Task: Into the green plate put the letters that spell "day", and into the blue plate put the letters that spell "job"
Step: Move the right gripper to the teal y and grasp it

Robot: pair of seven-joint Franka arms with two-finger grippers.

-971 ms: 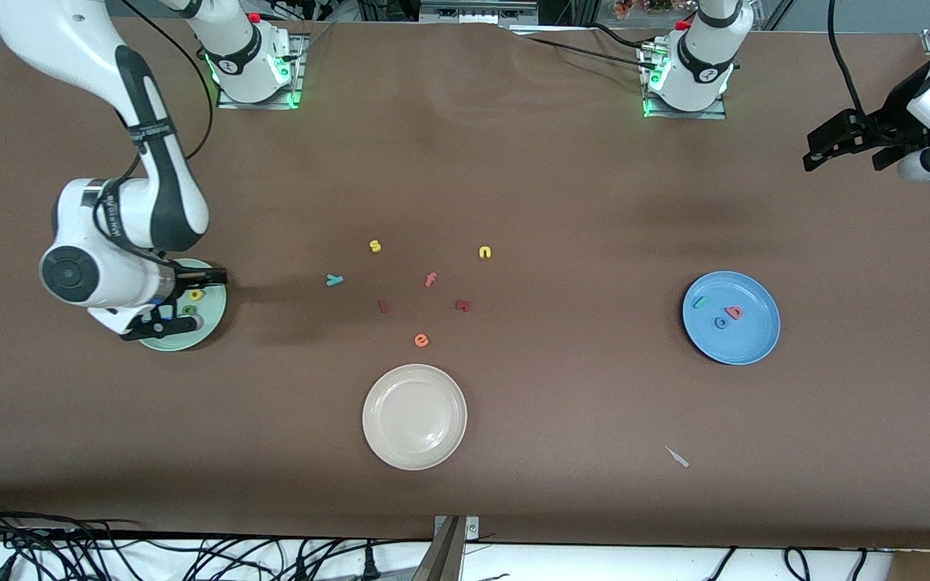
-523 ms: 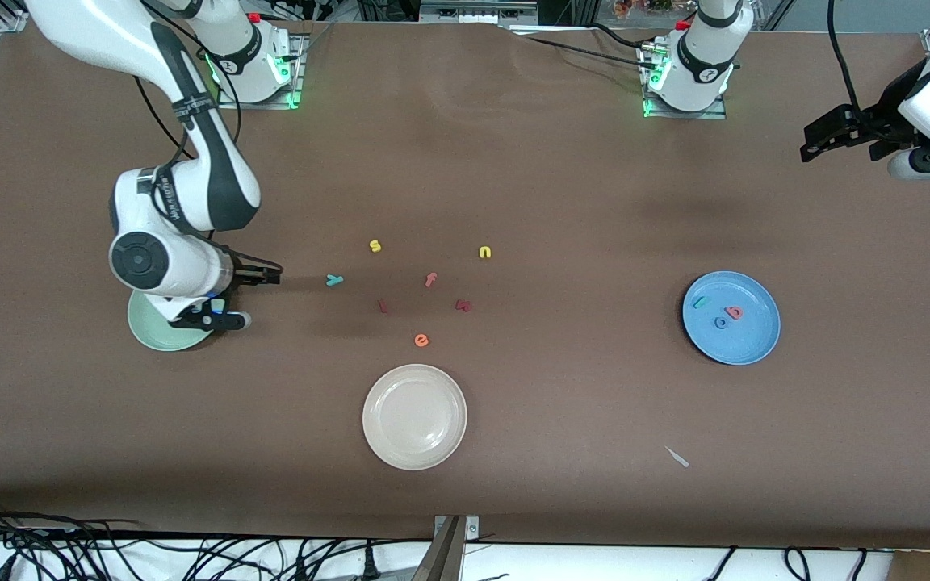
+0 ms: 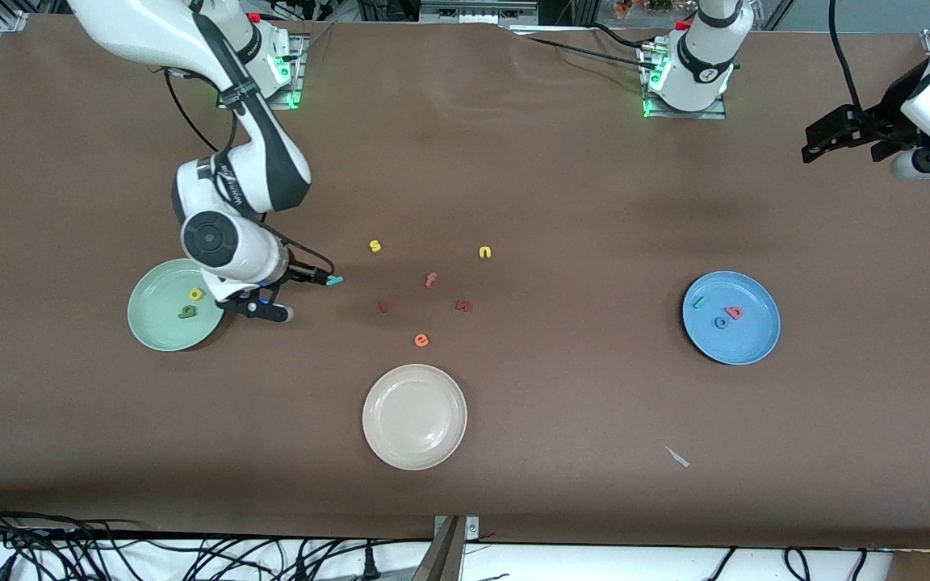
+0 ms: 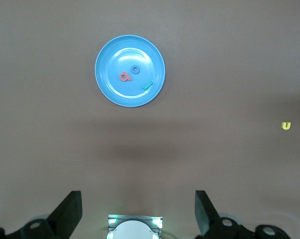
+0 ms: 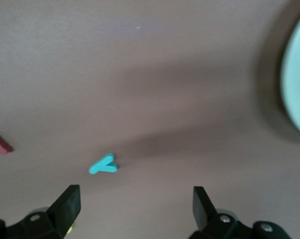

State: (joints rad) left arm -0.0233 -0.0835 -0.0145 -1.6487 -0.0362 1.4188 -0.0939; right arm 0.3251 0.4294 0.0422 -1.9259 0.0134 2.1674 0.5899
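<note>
A high front camera faces the two arm bases across the whole table. The left wrist camera looks straight down from well above its open left gripper (image 4: 137, 214) onto the blue plate (image 4: 110, 89). The right wrist camera sits low, close over the teal y (image 5: 103, 165) just ahead of the open right gripper (image 5: 135, 206), the green plate (image 5: 296, 94) at frame's edge.

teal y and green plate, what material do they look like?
Teal y: likely foam; matte, flat cut-out with soft edges and no glare. Green plate: probably plastic; smooth, uniform pale mint with a raised rim and a faint sheen. Neither look settles the material for certain.
</note>
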